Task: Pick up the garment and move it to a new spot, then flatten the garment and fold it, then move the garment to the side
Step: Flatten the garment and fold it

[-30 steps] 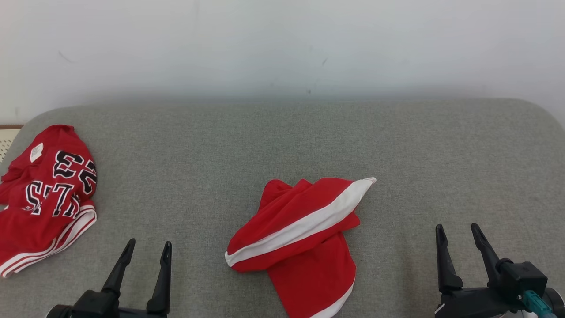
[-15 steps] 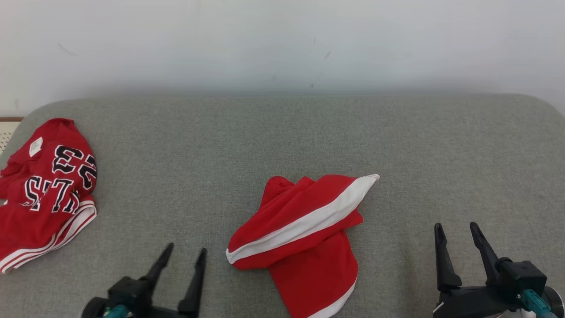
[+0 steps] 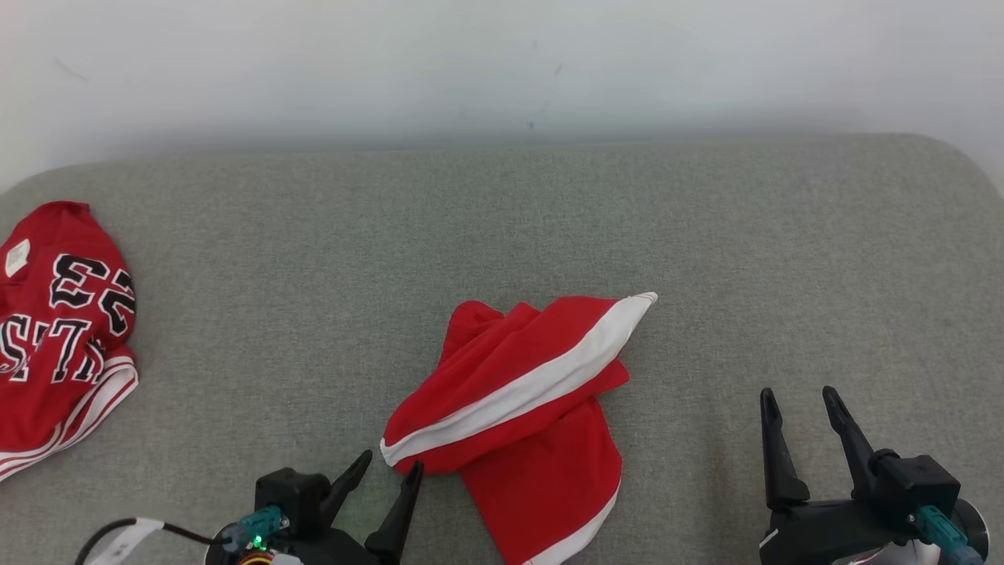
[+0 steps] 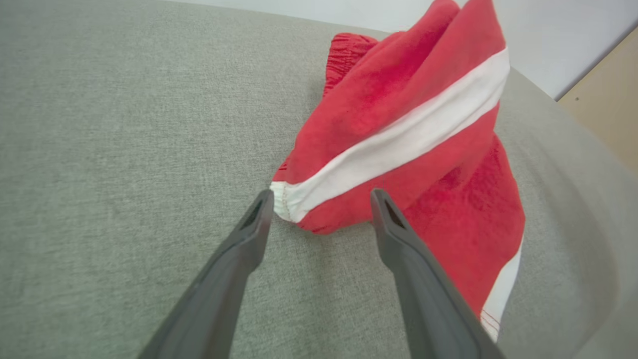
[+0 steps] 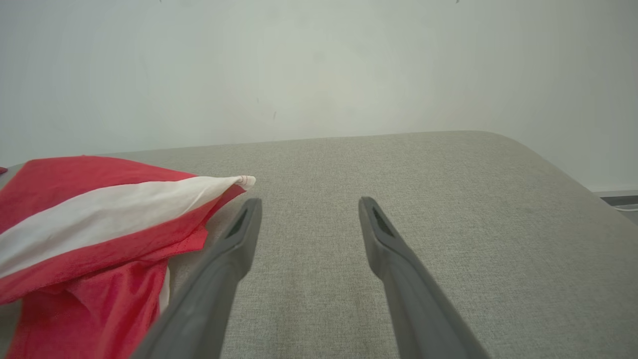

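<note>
**Left tool at the garment's corner — nothing lifted yet**

The garment (image 3: 518,392), red with a broad white stripe (image 3: 541,380), lies crumpled near the front middle of the grey fabric-covered worktop (image 3: 314,275). One layer is doubled over another, and part of it runs off the bottom edge of the head view. It rests fully on the surface; no part of it is raised.

The left tool (image 3: 391,461) has its two dark fingers spread wide and holds nothing. In the left wrist view its tips stand to either side of the near-left corner, where the white stripe ends at a stitched hem. One tip is just beside that hem and the other is over the red cloth. Whether either tip touches the fabric cannot be told.

The right tool (image 3: 796,392) is also spread wide and empty, over bare worktop well to the right of the garment.

A second red jersey (image 3: 55,329) with black-and-white lettering lies at the far left, apart from both tools. A pale wall (image 3: 502,63) stands behind.

By my reading the task is at its very start — the approach for the first pick. No grasp has been made, so the lift and move to a new spot, the flattening, the folding and the final shift to the side all remain.
</note>
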Robot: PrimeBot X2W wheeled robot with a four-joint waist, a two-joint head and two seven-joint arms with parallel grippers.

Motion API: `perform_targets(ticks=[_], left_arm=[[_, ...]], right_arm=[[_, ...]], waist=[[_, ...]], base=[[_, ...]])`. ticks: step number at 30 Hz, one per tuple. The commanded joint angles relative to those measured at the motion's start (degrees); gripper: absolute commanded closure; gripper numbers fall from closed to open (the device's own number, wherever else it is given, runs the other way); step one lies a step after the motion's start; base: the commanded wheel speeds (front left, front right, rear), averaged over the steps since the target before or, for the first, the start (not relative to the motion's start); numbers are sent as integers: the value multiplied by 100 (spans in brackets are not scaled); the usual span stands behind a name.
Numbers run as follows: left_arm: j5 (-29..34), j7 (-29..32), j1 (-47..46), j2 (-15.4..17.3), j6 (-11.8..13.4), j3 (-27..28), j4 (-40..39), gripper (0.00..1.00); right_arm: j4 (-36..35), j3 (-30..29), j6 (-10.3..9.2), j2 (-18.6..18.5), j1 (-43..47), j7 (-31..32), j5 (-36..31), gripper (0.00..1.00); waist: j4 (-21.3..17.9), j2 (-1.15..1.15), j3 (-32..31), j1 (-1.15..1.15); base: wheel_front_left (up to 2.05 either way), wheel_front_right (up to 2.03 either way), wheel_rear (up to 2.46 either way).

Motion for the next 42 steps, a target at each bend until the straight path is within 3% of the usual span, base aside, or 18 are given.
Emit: perform_targets(ticks=[1,6,8,10,11,14,21,27,36,42], left_arm=[[-72,10,-69,2,-30,5,87,0],[-200,42,-278,-79,-149,23,434,0],[-270,62,-351,-102,-206,19,557,10],[-298,60,-440,-124,-256,16,695,29],[-318,41,-480,-137,-296,16,759,52],[-343,-20,-584,-167,-354,-13,908,100],[-246,-161,-734,-191,-385,-93,1017,100],[-109,-238,-857,-139,-298,-124,857,100],[5,-295,-1060,-136,-233,-195,660,100],[6,-352,-1150,-151,-227,-234,680,100]], right_arm=[[6,3,2,0,-52,-38,39,0],[37,14,2,2,-84,-41,46,0],[37,8,2,4,-94,-42,57,0],[31,5,2,5,-107,-39,68,0],[25,8,2,6,-117,-36,70,0],[28,10,2,-12,-166,-37,81,0],[163,-170,2,-171,-392,4,290,0],[651,-35,2,-675,-998,123,841,0],[1733,1407,2,-1529,-2217,482,2096,0],[2211,2283,2,-1829,-2792,481,2789,0]], waist=[[-26,0,29,-1],[-63,0,81,-1],[-65,0,102,-1],[-67,0,126,-1],[-69,0,139,-1],[-75,0,176,-1],[-62,0,259,-1],[37,0,408,-1],[359,0,741,-1],[504,0,894,-1]], base=[[0,0,0],[0,0,0],[0,0,0],[0,0,0],[0,0,0],[0,0,0],[0,0,0],[0,0,0],[0,0,0],[0,0,0]])
